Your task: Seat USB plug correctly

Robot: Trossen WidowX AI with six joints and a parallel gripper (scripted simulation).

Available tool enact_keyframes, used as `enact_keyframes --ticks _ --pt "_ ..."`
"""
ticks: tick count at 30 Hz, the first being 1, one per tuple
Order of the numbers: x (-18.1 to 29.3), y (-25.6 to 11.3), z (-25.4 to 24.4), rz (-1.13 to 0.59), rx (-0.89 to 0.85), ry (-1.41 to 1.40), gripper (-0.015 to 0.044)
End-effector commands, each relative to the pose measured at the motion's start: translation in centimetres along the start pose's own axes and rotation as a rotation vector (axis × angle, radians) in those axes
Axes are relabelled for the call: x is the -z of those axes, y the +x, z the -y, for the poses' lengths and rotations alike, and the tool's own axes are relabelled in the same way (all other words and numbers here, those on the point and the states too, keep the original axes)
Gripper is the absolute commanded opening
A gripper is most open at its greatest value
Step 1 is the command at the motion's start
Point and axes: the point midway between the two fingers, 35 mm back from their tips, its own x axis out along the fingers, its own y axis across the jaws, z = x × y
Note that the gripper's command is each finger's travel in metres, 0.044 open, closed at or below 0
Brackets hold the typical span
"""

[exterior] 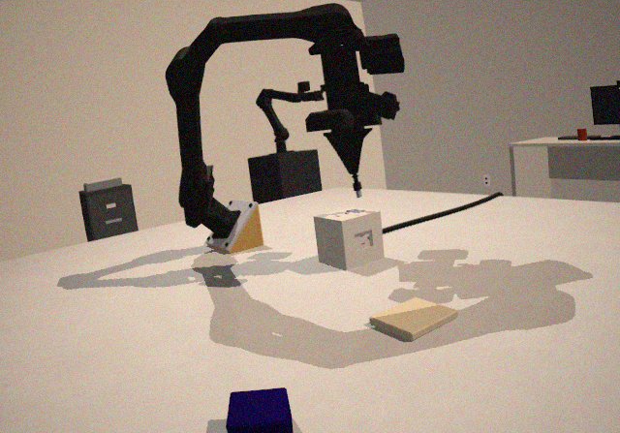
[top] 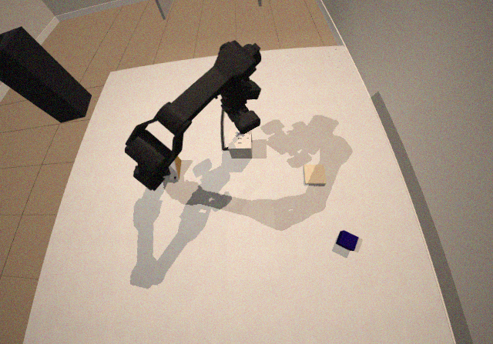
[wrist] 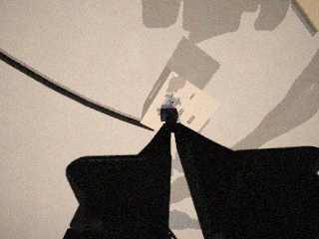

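The power cube (top: 241,151) (exterior: 330,242) (wrist: 201,106) is a white box standing on the table, with slots in its top and a black cable at its side. My gripper (exterior: 356,175) (wrist: 170,127) is shut on the USB plug (exterior: 357,188) (wrist: 168,114), a small black body with a metal tip pointing down. The plug hangs upright above the cube's top, with a gap between them in the exterior view. In the wrist view the plug covers part of the cube's top, so the socket under it is partly hidden. In the top view the arm hides the fingertips.
The black cable (top: 222,127) (exterior: 440,214) (wrist: 75,99) runs from the cube across the table. A tan flat block (top: 314,174) (exterior: 415,320) and a dark blue block (top: 347,240) (exterior: 259,411) lie on the table, away from the cube. The arm's orange wedge base (exterior: 250,231) stands to the cube's left in the exterior view.
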Motion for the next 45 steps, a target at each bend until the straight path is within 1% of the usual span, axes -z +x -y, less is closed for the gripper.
enact_keyframes --ticks 1,33,45 --pt "0.03 0.06 -0.03 -0.001 -0.001 -0.101 0.0000" --pt "0.03 0.06 -0.04 0.000 -0.001 -0.934 0.0000" --pt "0.03 0.06 -0.04 0.000 -0.001 -0.952 0.0000"
